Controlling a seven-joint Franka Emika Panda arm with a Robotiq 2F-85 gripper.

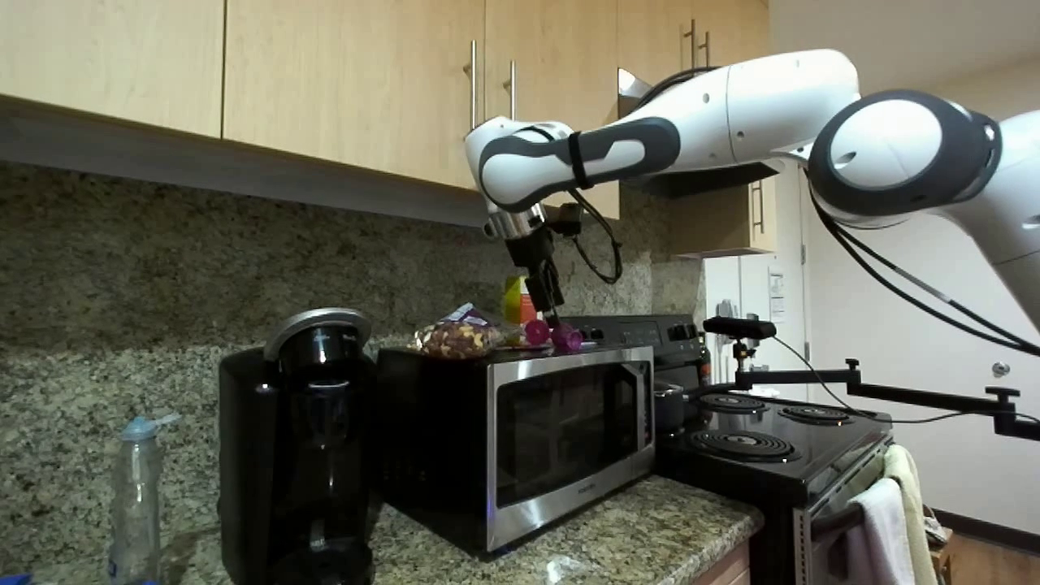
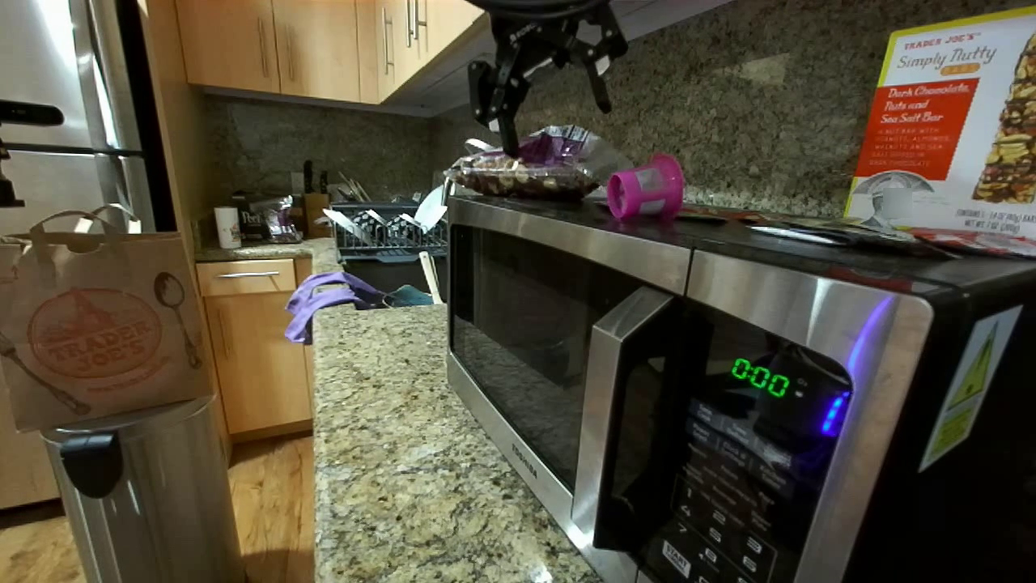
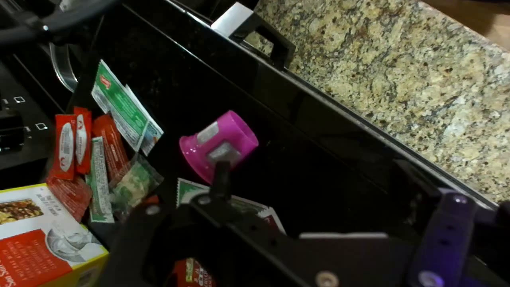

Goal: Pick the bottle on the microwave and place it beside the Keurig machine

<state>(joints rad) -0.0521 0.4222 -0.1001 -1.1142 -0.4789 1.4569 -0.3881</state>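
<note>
Wrist view: one magenta bottle [image 3: 228,134] lies sideways atop one microwave [image 3: 299,159], one snack box [image 3: 32,235] apart from it, one gripper [image 3: 312,175] with two fingers [image 3: 222,181] spread wide.

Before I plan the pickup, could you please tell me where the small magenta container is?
In an exterior view, the small magenta container lies on its side atop the microwave, just right of the snack bag.

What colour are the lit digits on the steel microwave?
The digits are green, clearest in an exterior view.
</note>
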